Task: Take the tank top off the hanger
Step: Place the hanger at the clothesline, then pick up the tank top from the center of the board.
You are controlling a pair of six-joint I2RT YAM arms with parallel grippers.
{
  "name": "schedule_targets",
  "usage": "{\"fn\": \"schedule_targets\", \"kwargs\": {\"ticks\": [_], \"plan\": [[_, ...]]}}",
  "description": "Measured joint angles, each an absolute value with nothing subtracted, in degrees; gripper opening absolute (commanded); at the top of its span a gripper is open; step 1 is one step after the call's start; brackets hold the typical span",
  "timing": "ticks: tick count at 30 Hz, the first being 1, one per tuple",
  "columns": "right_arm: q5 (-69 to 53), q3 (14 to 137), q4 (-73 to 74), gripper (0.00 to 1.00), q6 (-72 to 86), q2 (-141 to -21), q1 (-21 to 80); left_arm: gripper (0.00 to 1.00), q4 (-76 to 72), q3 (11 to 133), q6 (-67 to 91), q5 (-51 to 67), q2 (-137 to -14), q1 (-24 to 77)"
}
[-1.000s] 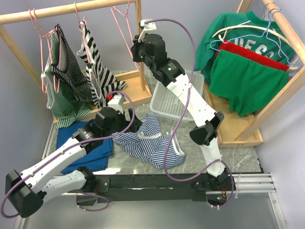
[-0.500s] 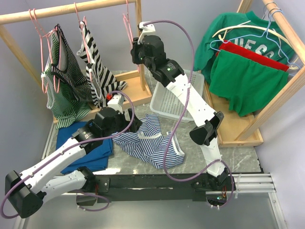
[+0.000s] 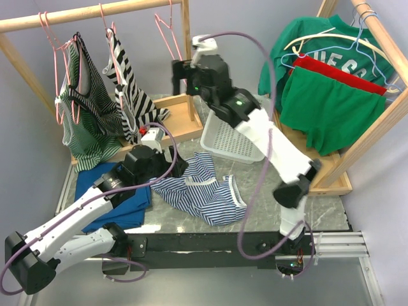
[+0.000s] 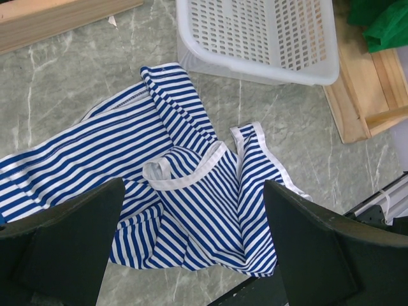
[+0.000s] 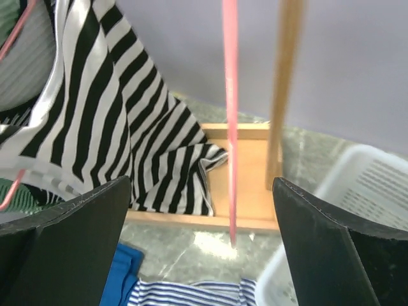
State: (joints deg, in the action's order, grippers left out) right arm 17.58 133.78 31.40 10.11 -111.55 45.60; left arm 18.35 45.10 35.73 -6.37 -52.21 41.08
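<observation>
Blue-and-white striped tank top (image 3: 207, 191) is off any hanger and lies crumpled flat on the grey marble table (image 4: 64, 83), just in front of the white mesh basket (image 4: 255, 71), with its white-trimmed neckline facing up. Left gripper (image 4: 194, 185) sits well above the left part of the garment. In the wrist view its two fingers (image 4: 70, 242) are wide apart with only striped cloth showing between them; the tips do not touch the fabric, and nothing is gripped. A folded solid-blue garment (image 3: 108, 191) lies on the table to the left, partly under the left arm. Right arm is raised toward the back-left clothes rack. Right gripper (image 5: 201, 182) is also spread, and one thin wire of the bare pink hanger (image 5: 229, 115) runs vertically through the gap without touching either finger. That hanger hangs from the wooden rail (image 3: 95, 14), close beside the rack's upright post (image 5: 287, 95). A black-and-white striped top (image 5: 127, 127) hangs just left of it, and a green striped one (image 3: 86, 121) hangs further left. On the right-hand rack, green and red garments (image 3: 331, 108) hang on their own hangers, well apart from both grippers.
</observation>
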Motion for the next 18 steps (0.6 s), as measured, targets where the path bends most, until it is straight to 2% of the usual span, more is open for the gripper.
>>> {"fn": "schedule_targets", "kwargs": {"ticks": [4,13,15,18], "plan": [[24.1,124.6,32.3,1.00,12.8,-100.6,46.2,0.96,18.8,44.2,36.0,-8.1,-52.8,41.7],[29.1,78.6,29.1,1.00,27.6,-56.1,45.9,0.96,16.5,41.3,36.3,-8.4,-67.2,49.6],[28.9,73.0,30.2,1.00,30.9,-49.0,45.9,0.96,14.8,41.3,36.3,-6.8,-71.8,51.4],[28.0,70.1,31.8,1.00,35.0,-44.9,45.9,0.96,12.8,41.4,36.7,-6.3,-76.8,52.8]]}}
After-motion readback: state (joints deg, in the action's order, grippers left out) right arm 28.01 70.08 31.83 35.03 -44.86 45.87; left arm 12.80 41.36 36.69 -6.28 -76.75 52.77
